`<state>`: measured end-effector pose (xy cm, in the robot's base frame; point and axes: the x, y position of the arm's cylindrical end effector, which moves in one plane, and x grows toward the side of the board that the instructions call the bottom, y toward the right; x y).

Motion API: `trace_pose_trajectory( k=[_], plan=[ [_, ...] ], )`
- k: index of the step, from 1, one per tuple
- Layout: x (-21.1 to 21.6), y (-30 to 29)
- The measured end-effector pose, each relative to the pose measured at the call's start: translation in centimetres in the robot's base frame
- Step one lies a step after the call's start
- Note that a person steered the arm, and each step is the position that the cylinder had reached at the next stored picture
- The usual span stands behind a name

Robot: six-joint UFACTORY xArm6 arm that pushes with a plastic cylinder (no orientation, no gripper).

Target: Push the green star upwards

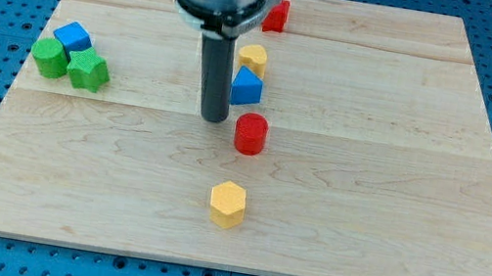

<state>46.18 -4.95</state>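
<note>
The green star (88, 70) lies near the left edge of the wooden board (383, 209). It touches a rounded green block (49, 58) on its left and a blue cube (72, 35) above it. My tip (212, 118) rests on the board near the middle, far to the right of the green star. It stands just left of a blue triangular block (247, 88) and a red cylinder (250, 134), and I cannot tell whether it touches either.
A yellow block (253, 58) sits above the blue triangular block. A red block (276, 15) lies near the top edge, partly behind the arm. A yellow hexagon (228, 204) lies below the red cylinder. A blue pegboard surrounds the board.
</note>
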Motion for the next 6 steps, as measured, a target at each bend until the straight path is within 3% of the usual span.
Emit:
trace_pose_trajectory(
  k=[1, 3, 4, 6],
  plan=[
    [2.1, -6.2],
    [-2.3, -15.6],
    [-1.1, -17.2],
    [-5.4, -13.8]
  ],
)
